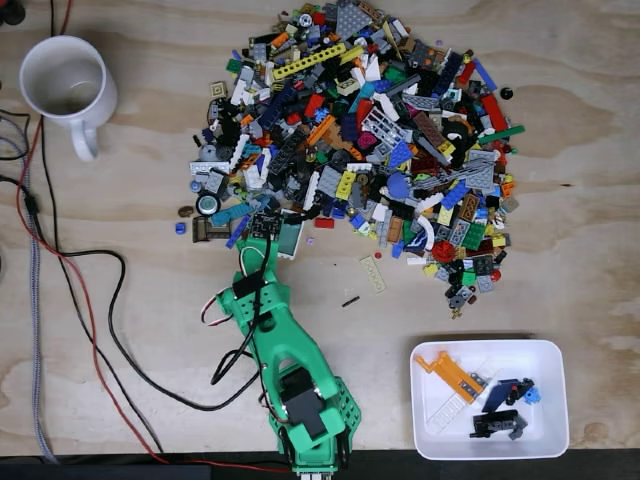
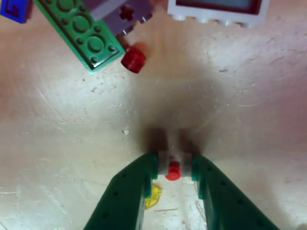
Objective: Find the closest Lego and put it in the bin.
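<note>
**Tool pinches a small piece at the pile's edge**

In the wrist view the green tool (image 2: 175,167) is nearly closed, its fingers (image 2: 129,191) clamping one tiny red Lego piece just above the tabletop (image 2: 72,134). The one bin (image 1: 490,398) sits well apart — lower right in the fixed view — holding a few pieces. One white mug (image 1: 65,85) stands upper left.

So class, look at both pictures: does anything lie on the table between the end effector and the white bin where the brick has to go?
The end effector is shut on a small brick. Between it and the bin lie a beige strip and a small dark stick, both flat on the table. Carried above them, nothing visible blocks the way.
</note>
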`<act>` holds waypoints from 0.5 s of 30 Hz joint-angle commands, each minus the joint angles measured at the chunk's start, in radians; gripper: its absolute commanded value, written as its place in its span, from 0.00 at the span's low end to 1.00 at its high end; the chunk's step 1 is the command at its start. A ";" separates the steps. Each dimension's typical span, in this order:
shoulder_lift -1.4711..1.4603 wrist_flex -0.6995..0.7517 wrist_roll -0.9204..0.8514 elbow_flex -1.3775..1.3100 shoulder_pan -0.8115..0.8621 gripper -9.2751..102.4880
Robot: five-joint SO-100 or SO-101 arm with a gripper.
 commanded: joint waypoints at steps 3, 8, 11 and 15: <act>-0.003 0.034 0.005 0.009 0.012 0.17; 0.017 0.083 0.006 -0.011 0.017 0.19; 0.021 0.078 0.011 0.009 0.012 0.19; 0.025 0.083 0.032 0.012 -0.018 0.19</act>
